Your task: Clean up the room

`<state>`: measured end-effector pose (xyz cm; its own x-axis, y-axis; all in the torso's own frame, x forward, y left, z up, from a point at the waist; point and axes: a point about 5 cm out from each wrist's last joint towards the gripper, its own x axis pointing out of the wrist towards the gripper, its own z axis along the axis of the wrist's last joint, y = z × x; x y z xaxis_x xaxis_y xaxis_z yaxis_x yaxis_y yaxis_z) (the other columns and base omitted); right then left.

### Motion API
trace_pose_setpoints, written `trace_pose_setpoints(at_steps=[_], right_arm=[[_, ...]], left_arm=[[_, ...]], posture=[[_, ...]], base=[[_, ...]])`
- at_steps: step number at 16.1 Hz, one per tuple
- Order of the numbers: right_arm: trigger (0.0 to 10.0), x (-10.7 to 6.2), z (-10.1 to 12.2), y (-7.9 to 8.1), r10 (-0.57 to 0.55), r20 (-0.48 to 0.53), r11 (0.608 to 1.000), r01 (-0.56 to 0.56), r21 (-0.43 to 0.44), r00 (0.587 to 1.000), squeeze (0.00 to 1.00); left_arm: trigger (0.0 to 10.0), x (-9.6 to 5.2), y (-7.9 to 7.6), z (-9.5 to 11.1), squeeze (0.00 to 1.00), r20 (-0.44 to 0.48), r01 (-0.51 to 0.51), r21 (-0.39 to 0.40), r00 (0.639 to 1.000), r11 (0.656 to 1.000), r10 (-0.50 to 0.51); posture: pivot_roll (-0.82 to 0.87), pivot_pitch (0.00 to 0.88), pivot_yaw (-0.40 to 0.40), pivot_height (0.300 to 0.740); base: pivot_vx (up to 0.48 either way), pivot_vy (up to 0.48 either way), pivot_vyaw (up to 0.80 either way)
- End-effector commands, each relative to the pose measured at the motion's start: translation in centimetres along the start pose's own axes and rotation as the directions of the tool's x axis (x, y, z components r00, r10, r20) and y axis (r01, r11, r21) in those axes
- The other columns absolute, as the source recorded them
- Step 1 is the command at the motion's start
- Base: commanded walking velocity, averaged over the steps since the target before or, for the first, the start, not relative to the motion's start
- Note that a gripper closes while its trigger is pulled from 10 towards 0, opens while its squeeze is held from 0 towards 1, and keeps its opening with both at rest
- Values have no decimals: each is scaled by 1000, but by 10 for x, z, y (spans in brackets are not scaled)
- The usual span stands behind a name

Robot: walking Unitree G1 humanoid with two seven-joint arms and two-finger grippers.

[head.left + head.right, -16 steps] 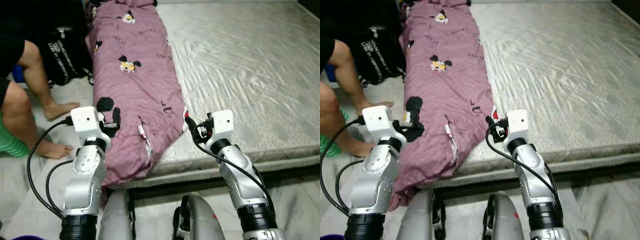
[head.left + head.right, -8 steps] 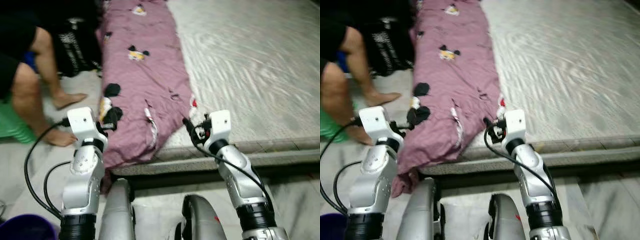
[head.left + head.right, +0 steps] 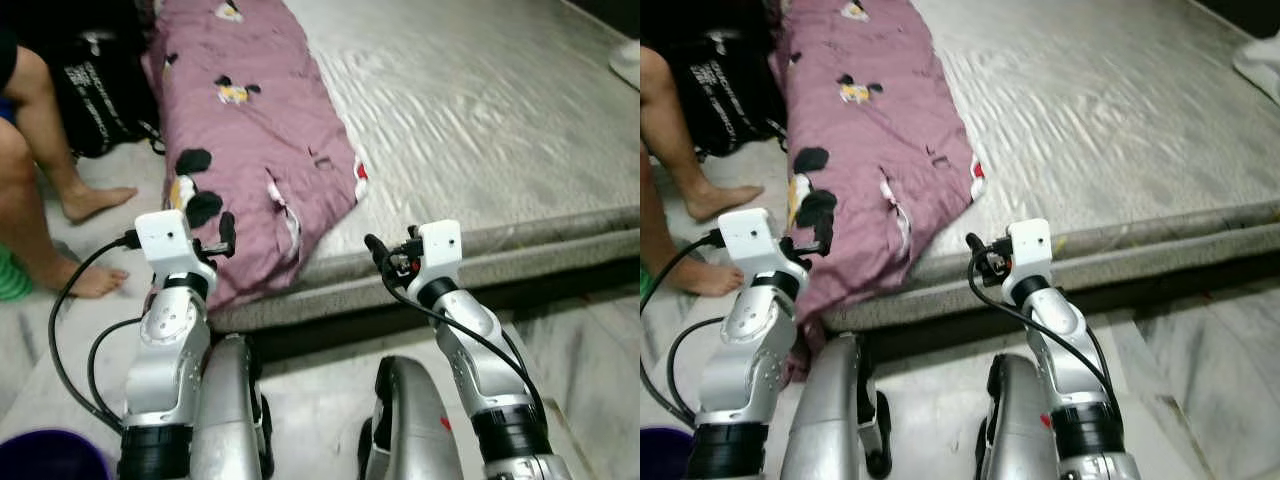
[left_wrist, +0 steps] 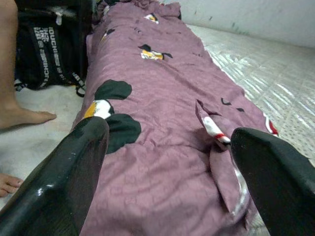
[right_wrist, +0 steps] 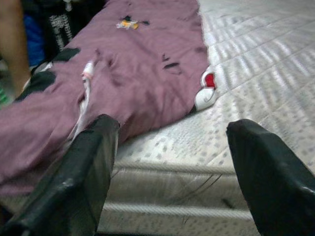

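Ahead, purple blanket (image 3: 255,130) along mattress (image 3: 480,120) edge, both pincers (image 4: 162,162) (image 5: 172,167) wide, person's feet (image 3: 90,240), black bag (image 3: 100,90) beside.

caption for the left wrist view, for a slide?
Open left gripper faces a purple cartoon-print blanket on the mattress; black bag beside it.

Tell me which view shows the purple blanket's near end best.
The left wrist view: the purple blanket lies close, folds and cartoon prints sharp, between open fingers. The eye views show it cut off at the top and blurred; the right wrist view shows it from the side.
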<state>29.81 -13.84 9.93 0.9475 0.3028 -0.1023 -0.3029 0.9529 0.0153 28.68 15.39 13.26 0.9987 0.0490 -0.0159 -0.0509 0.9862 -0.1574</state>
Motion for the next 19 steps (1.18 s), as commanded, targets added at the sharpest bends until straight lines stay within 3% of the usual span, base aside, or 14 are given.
trace_pose_setpoints(at_steps=[1, 10, 13, 19], right_arm=[[10000, 3, 5, 2, 18, 12, 1000, -18, -6, 1000, 0], [10000, 3, 5, 2, 19, 14, 1000, -19, -5, 1000, 0], [10000, 4, 6, 10, 83, 39, 996, -82, -30, 996, 0], [10000, 5, 5, 8, 79, 34, 997, -79, -6, 996, 0]], left_arm=[[10000, -2, 4, -4, 0, -17, -18, -2, 1000, 1000, 18], [10000, -2, 4, -4, 0, -17, -19, -2, 1000, 1000, 19], [10000, -2, -2, 0, 0, 10, 48, -24, 999, 999, -48], [10000, -1, -3, -1, 0, 4, 58, -26, 998, 998, -58]], posture=[[0, 131, -13, 563], [0, 131, -13, 558], [5, 118, -11, 558], [4, 121, -8, 558]], base=[[0, 0, 0], [0, 0, 0], [386, 0, 798], [359, 0, 0]])
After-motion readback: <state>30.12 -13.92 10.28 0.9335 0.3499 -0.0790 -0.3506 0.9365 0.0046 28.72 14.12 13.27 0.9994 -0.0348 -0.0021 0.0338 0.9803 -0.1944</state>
